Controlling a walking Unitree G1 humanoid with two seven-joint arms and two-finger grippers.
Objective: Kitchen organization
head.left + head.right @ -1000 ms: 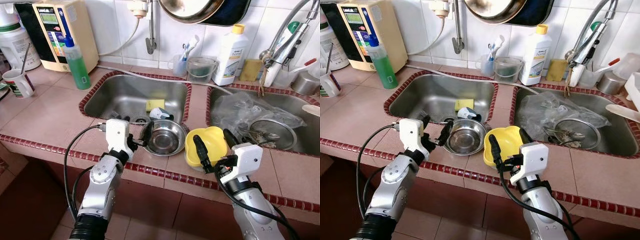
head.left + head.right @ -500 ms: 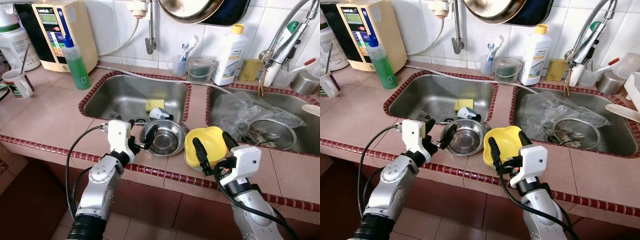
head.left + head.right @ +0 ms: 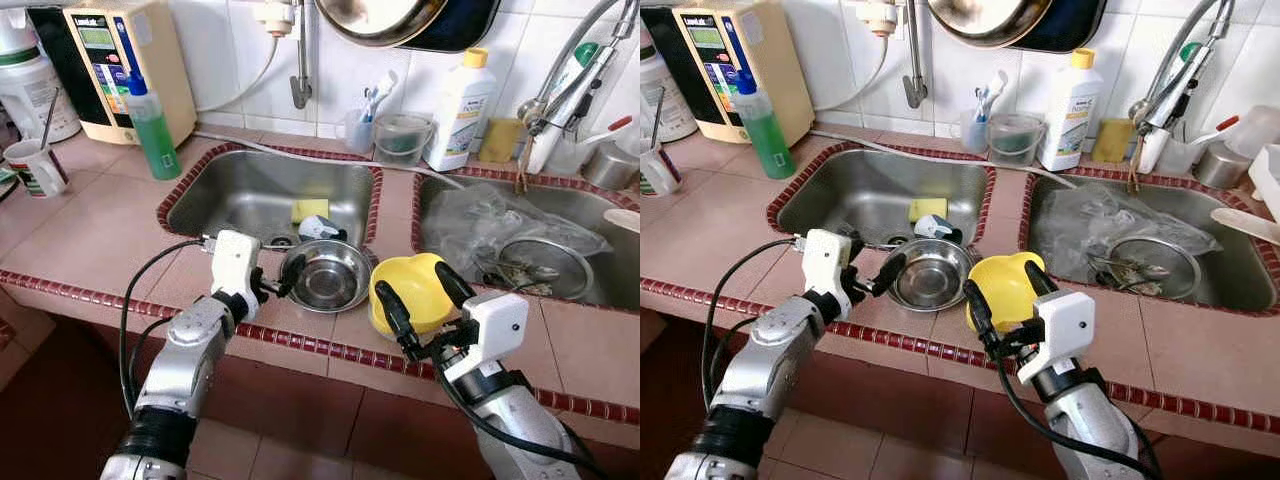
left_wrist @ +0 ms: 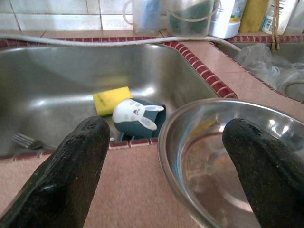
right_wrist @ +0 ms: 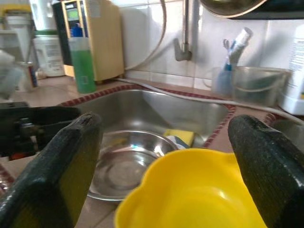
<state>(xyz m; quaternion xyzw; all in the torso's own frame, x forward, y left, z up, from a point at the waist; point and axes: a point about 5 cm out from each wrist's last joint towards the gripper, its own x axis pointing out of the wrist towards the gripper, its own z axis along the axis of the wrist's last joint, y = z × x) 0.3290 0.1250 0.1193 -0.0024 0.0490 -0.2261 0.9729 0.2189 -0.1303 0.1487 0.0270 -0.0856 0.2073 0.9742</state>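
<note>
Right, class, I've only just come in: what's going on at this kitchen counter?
A two-armed robot is tidying beside the sinks. Its right hand is open around a yellow bowl on the counter edge. Its left hand is open at the rim of a steel bowl beside it. Neither bowl looks gripped yet.

Bare tiled surface (image 3: 90, 230) lies open at nine o'clock of the steel bowl (image 3: 327, 276). At three o'clock a yellow bowl (image 3: 412, 290) sits just beside it, blocking that side. At twelve o'clock the left sink (image 3: 255, 190) drops away, holding a sponge (image 3: 310, 209) and a small cup (image 3: 320, 228). Bottles crowd the back wall.
</note>
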